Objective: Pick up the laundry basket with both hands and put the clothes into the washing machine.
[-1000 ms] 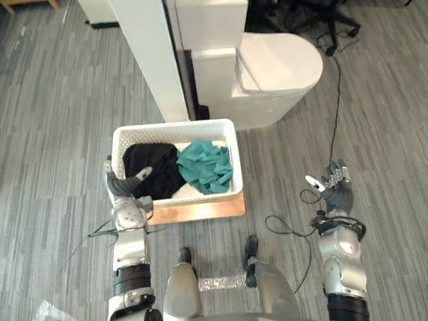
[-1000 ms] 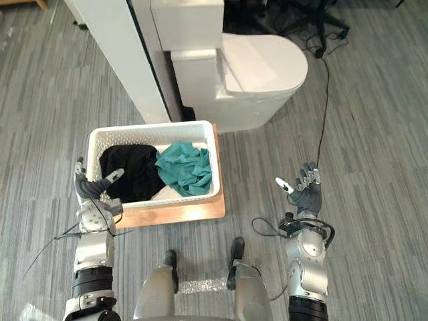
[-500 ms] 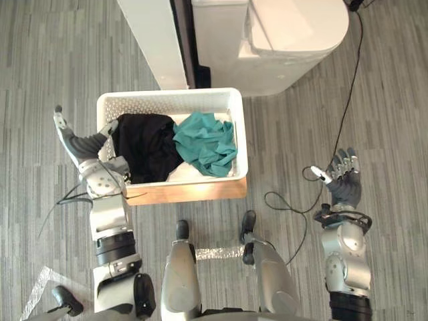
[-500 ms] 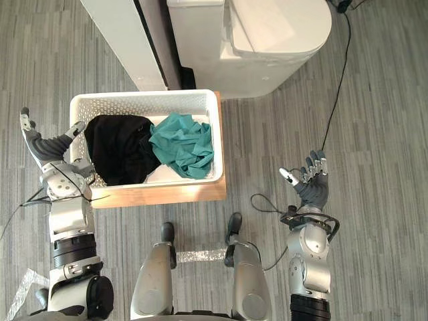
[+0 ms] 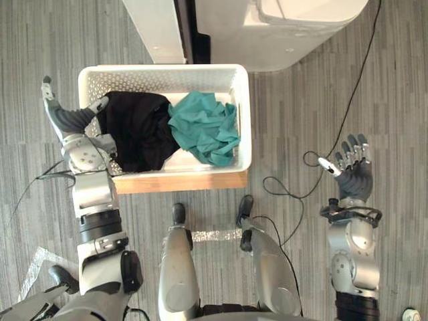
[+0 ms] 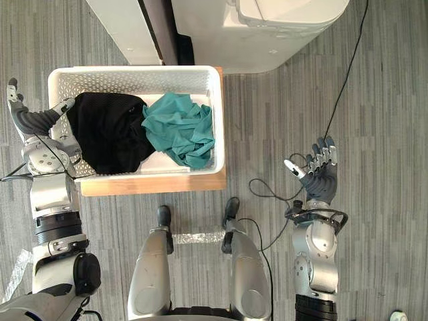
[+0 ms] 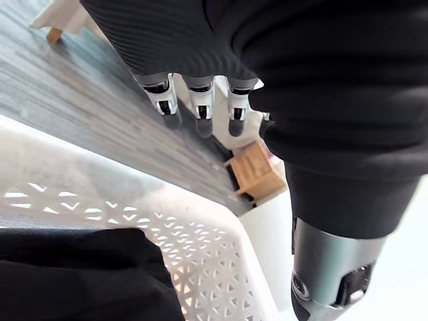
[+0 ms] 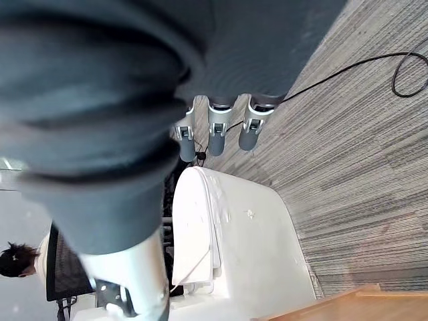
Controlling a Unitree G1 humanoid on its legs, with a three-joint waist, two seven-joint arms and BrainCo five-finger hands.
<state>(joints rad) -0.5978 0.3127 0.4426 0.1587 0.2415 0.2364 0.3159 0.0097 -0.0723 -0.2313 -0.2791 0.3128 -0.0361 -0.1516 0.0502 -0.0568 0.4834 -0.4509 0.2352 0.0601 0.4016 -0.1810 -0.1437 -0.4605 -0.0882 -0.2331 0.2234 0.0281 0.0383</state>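
A white perforated laundry basket (image 5: 243, 107) stands on a low wooden board (image 5: 180, 181) on the floor. It holds a black garment (image 5: 137, 127) and a teal garment (image 5: 204, 127). My left hand (image 5: 70, 120) is open at the basket's left wall, fingers straight outside it and thumb reaching over the rim; in the left wrist view the basket wall (image 7: 200, 247) lies just below the fingers (image 7: 197, 100). My right hand (image 5: 351, 170) is open over bare floor, well right of the basket. The white toilet (image 5: 294, 27) stands just beyond the basket.
A white upright panel (image 5: 150, 27) with a dark gap beside it stands left of the toilet, behind the basket. A wooden stool (image 7: 257, 174) and a person (image 8: 17, 261) show far off in the wrist views. Grey plank floor (image 5: 40, 40) surrounds the basket.
The camera has tipped further down, so the whole scene sits higher. My left hand has gone from the basket's front left corner to its left wall. The right hand has held its pose.
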